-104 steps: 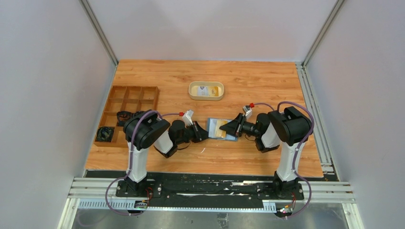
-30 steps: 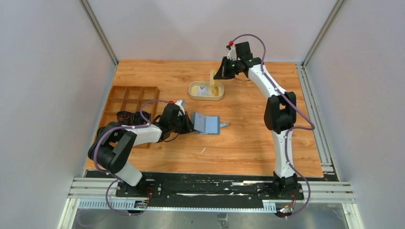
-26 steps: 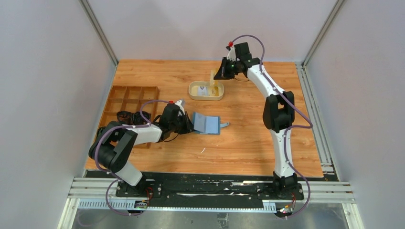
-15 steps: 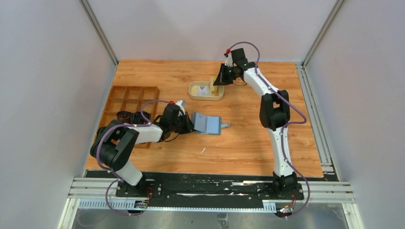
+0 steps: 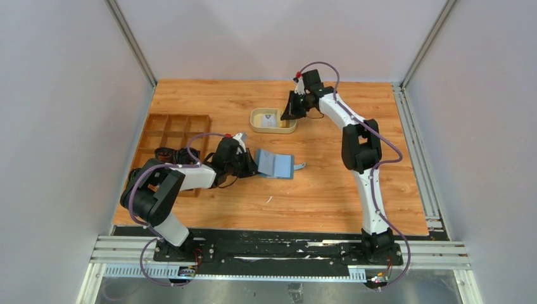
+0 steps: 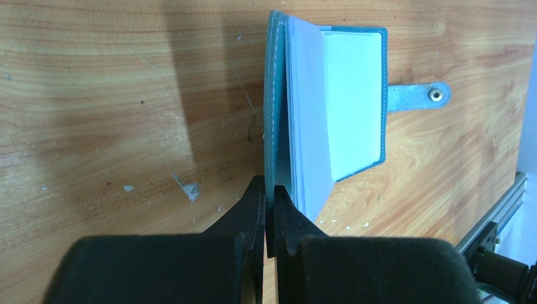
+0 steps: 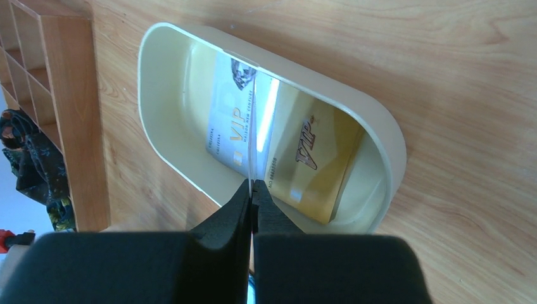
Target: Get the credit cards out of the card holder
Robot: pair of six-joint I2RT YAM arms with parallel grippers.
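Your left hand [image 6: 269, 190] pinches the cover of the teal-blue book-fold card holder [image 6: 335, 107], propping it open on the wooden counter [image 6: 95, 95]; your right hand [image 7: 252, 190] grips a thin pale credit card [image 7: 254, 126] edge-on over the oval beige tray [image 7: 304, 79]. A gold card [image 7: 316, 164] lies there already; release seems next.

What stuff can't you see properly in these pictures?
Left wrist view: whether any cards are inside the card holder; its pale inner flap covers the pockets.
Right wrist view: the face of the card pinched by the right gripper; it stands edge-on.
Top view: the dark items in the wooden box; too small, partly behind the left arm.
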